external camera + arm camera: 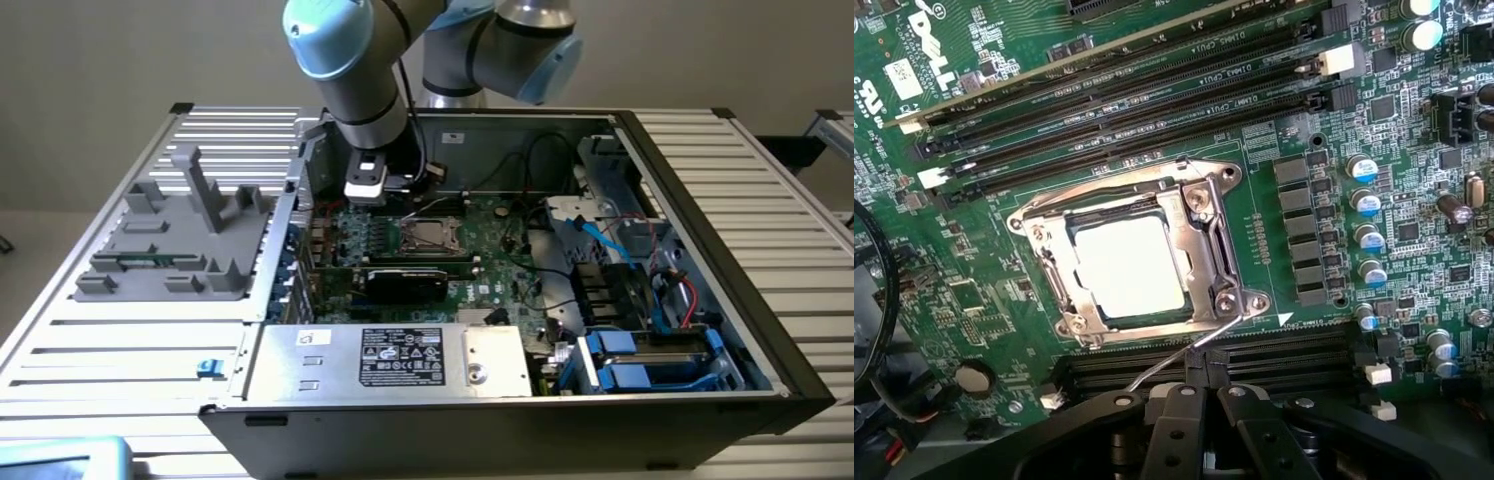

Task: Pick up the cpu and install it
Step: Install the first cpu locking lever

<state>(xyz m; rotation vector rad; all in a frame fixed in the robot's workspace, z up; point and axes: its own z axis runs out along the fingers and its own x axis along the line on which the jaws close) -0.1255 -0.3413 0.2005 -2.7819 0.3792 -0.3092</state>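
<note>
While the grey and pale-blue jointed robot arm [360, 70] reaches down into an open black metal computer case [707, 250], its black two-finger gripper [1199, 395] hangs above the green motherboard [974, 130] with its fingers pressed together and nothing between them. In the wrist view, the small flat square cpu with a shiny silver top [1129, 267] sits inside the silver metal socket frame [1219, 250], which surrounds it on all sides with screws at the corners. A thin bright wire lever [1174, 358] runs from the frame's corner toward the gripper, passing just beside the fingertips.

In the exterior view, the socket lies near the centre of the case, with the gripper at about eleven o'clock from it. Long black ridged memory slots [1154, 90] flank the socket on two sides. A row of small round silver capacitors with blue tops [1364, 220] stands near the frame. In the exterior view, a black rectangular card [407, 280] sits at about six o'clock from the socket, and a large silver box with a white label [387, 358] fills the case's near edge. Blue plastic drive trays [641, 365] and loose black, blue and red cables crowd the case at about four o'clock. The case rests on a ribbed silver metal table [120, 360], where a grey moulded plastic fixture [174, 245] with upright posts stands at about nine o'clock.
</note>
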